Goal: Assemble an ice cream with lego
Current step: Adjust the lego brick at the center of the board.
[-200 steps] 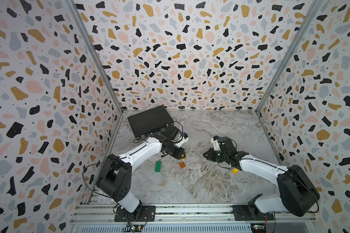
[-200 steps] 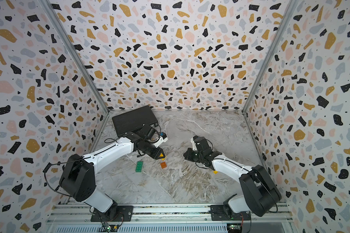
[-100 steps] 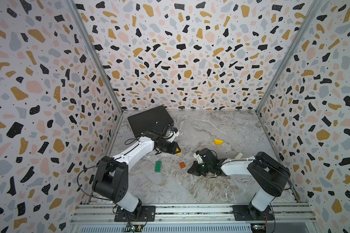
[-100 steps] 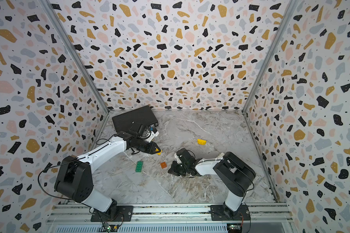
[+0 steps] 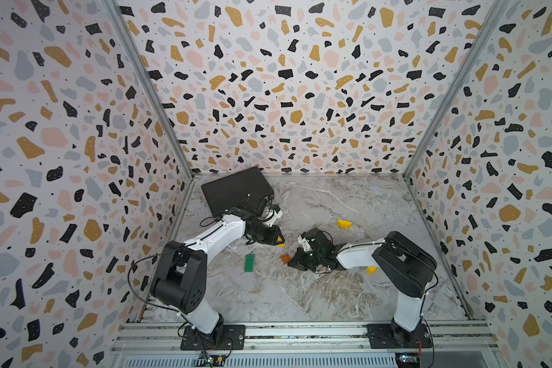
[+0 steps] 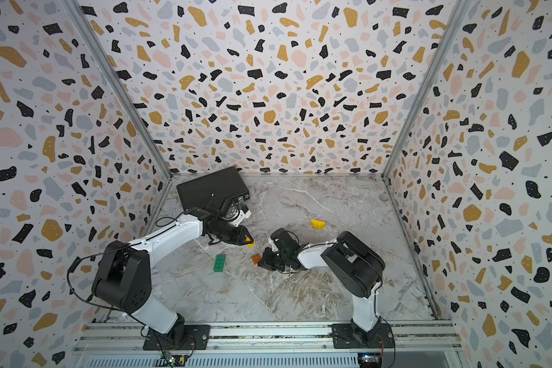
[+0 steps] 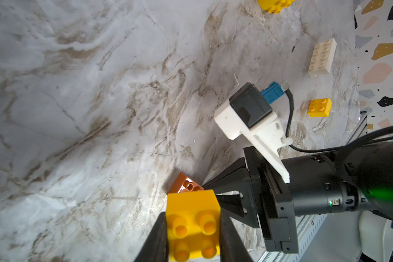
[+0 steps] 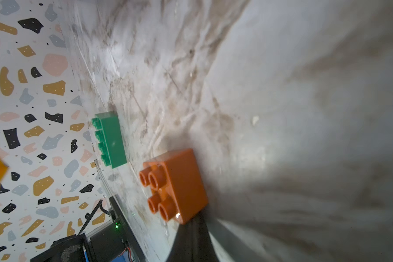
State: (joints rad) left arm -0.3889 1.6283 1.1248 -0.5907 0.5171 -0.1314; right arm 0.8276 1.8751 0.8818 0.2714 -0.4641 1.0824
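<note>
**Assembly:** not begun. No two bricks are joined, so no ice cream exists yet.

**Loose lego on the marble floor (image 5: 300, 302):**
- orange-brown brick (image 8: 177, 183)
- long green brick (image 5: 249, 263)
- half-round yellow brick (image 5: 344, 223)
- white brick (image 7: 322, 57)
- spare yellow square brick (image 7: 319, 107)

**Left gripper (image 7: 192, 224):** pinching a yellow square brick (image 7: 193, 211) near the orange-brown one. The arm reaches low and forward.

**Right gripper (image 8: 192, 233):** pressed together and empty, with its tips at the orange-brown brick's corner. The arm is folded low, elbow raised.

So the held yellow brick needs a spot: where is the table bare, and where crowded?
Bare: the wide front stretch between the green brick and the front rail, and the back strip beyond the half-round yellow brick. Crowded: the middle, around the orange brick and the held yellow brick.
</note>
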